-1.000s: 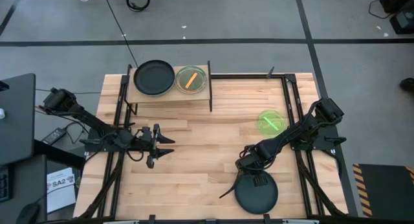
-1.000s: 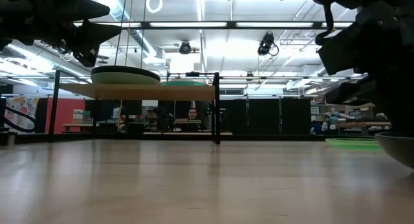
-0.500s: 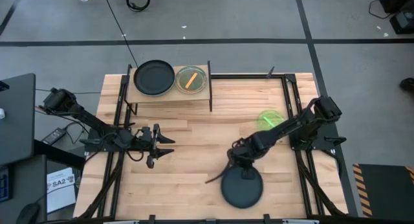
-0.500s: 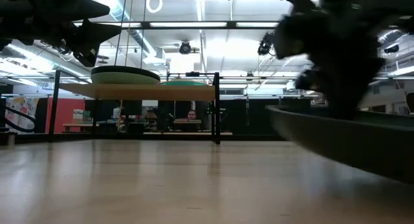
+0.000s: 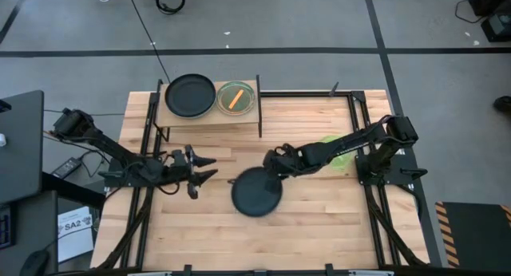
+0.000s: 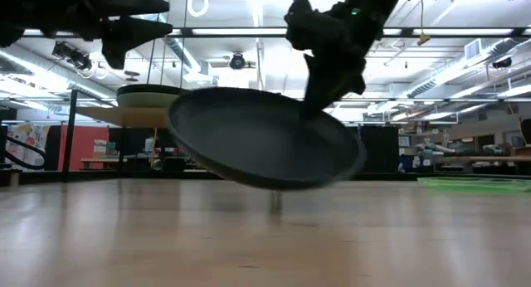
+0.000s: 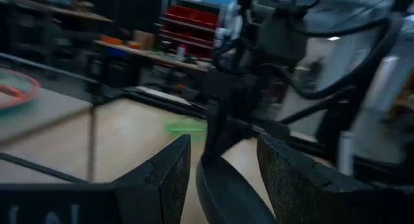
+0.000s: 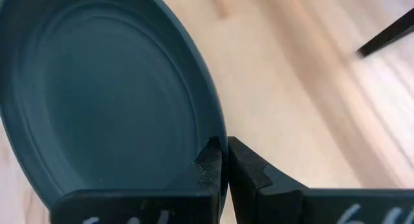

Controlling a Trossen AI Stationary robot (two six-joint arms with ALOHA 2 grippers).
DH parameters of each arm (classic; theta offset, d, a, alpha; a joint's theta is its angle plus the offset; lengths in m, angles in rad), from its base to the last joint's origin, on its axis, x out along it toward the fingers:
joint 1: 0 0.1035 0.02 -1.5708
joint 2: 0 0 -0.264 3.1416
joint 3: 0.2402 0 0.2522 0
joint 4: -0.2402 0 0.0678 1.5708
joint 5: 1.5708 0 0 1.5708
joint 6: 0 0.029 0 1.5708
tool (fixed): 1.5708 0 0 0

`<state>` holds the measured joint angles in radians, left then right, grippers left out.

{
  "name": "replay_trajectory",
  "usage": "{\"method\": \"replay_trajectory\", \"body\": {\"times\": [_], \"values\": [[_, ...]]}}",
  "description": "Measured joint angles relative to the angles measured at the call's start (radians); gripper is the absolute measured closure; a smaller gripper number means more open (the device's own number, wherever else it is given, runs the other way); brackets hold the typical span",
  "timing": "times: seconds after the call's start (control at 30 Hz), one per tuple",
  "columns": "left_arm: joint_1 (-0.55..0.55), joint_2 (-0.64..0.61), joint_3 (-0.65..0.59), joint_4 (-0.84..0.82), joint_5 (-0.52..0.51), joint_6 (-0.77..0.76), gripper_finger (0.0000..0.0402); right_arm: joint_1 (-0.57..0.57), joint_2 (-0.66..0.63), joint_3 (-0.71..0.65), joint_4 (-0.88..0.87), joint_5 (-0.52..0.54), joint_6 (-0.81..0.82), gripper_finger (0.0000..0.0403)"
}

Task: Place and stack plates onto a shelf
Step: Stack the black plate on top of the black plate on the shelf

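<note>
The right gripper (image 5: 275, 162) is clamped on the rim of a black plate (image 5: 256, 191) and holds it clear of the surface (image 5: 319, 228), near the middle — in the low view the plate (image 6: 265, 138) hangs tilted above the wood with a gap beneath it. The right wrist view shows the two fingers (image 8: 210, 166) pinched nearly together on the plate's edge (image 8: 97, 101). The shelf (image 5: 209, 116) stands at the far edge of the surface, toward the far left corner; on it lie another black plate (image 5: 190, 95) on its left half and a translucent green plate (image 5: 236, 98) with something orange in it on its right half. A bright green plate (image 5: 338, 148) lies on the surface near the right edge, partly under the right arm. The left gripper (image 5: 203, 167) hovers above the left part of the surface, its fingers (image 7: 162, 175) spread apart with nothing between them — it points toward the carried plate and stands just beside it, not touching.
</note>
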<state>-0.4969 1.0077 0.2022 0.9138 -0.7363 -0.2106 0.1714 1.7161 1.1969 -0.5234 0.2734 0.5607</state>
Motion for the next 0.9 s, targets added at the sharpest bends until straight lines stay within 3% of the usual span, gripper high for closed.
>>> {"method": "replay_trajectory", "body": {"times": [0.43, 0.9], "values": [[0.0, 0.0, 0.259, -0.552, -0.304, 0.04, 0.0225, -0.052, 0.0, 0.0, 0.263, 0.186, 0.049, 0.0384], [0.0, 0.001, 0.266, -0.591, -0.432, 0.067, 0.0237, -0.077, 0.0, 0.0, 0.375, 0.301, 0.05, 0.0384]]}}
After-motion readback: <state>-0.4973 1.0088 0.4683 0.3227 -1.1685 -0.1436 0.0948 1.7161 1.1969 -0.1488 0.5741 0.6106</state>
